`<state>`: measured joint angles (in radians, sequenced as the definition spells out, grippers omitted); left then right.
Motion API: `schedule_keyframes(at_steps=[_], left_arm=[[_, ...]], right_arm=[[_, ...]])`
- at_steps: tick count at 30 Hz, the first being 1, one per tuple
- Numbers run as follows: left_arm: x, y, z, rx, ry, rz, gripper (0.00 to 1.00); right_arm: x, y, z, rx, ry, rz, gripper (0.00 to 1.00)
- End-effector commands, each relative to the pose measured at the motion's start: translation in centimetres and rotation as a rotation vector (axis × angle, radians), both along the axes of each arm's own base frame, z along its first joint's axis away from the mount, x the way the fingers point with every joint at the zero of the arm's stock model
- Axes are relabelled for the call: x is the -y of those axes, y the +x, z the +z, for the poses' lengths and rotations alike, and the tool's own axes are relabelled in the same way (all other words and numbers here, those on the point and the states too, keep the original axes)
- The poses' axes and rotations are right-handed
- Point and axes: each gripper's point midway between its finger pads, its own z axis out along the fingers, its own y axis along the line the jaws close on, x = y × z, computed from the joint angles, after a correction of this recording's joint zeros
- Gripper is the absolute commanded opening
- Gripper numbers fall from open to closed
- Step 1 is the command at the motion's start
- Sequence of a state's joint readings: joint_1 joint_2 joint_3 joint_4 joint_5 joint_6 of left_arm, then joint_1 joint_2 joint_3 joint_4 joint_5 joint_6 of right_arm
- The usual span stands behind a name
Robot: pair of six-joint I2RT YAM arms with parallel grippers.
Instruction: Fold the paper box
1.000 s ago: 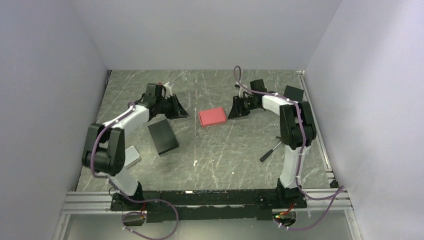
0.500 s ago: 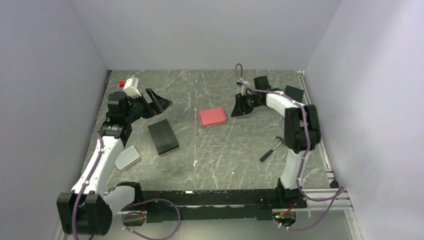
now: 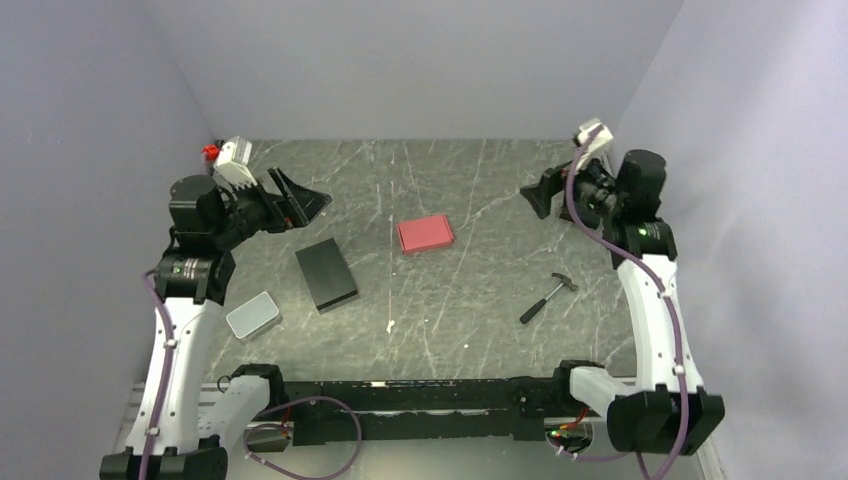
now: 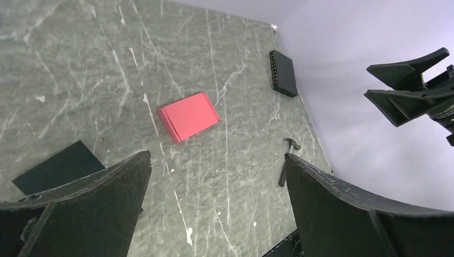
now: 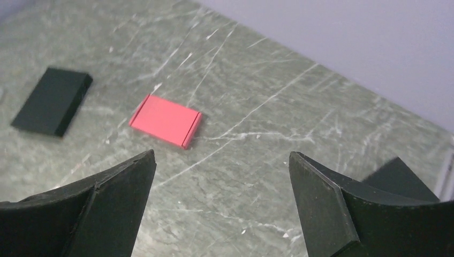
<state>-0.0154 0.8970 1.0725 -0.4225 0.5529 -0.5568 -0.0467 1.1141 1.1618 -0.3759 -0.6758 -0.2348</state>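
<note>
One wide grey-veined surface (image 3: 470, 320) beneath everything. Over its left side, left hand (image 3: 308, 203): lifted well clear, jaws spread wide, gripping nothing. Over its far right side, right hand (image 3: 538, 197): likewise raised, jaws spread, empty. Both well apart from the paper box and angled inward toward it.

Next in size, black box (image 3: 326, 274): lying flat left of centre, near the paper box but apart from it. Then paper box (image 3: 425, 234): pink-red, a flat closed-looking rectangle, resting alone at mid-surface between the two hands, with a seam showing along each short end in the wrist views. Smaller again, grey tin (image 3: 252, 315) at the near left and hammer (image 3: 548, 297) at the near right, both well apart from the paper box.

Judging by that shape: looks folded, so probably the closing stage of the task, hands off, not a fold in progress. Cannot tell from here whether the end flaps sit fully home. If any work is left, calls for pinning the top with one hand and pressing a lifted flap down with the other, lightly, to avoid creasing thin card or skidding it across smooth stone. Otherwise calls only for keeping both hands clear.
</note>
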Motion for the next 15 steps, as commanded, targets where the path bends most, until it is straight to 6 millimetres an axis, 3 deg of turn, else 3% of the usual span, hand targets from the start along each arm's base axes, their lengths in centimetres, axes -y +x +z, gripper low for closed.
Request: schedule_keyframes(at_steps=[1, 7, 15], left_arm=[[-0.5, -2.6, 2.3, 0.040, 0.074, -0.010, 0.99], [-0.4, -4.1, 3.1, 0.057, 0.066, -0.019, 0.99], [0.6, -5.0, 3.3, 0.062, 0.008, -0.064, 1.00]], right_arm=[[2.2, -1.2, 4.1, -0.013, 0.164, -0.205, 0.99], [4.4, -2.5, 4.8, -0.014, 0.195, -0.380, 0.99], [5.1, -4.6, 5.2, -0.005, 0.195, -0.430, 1.00]])
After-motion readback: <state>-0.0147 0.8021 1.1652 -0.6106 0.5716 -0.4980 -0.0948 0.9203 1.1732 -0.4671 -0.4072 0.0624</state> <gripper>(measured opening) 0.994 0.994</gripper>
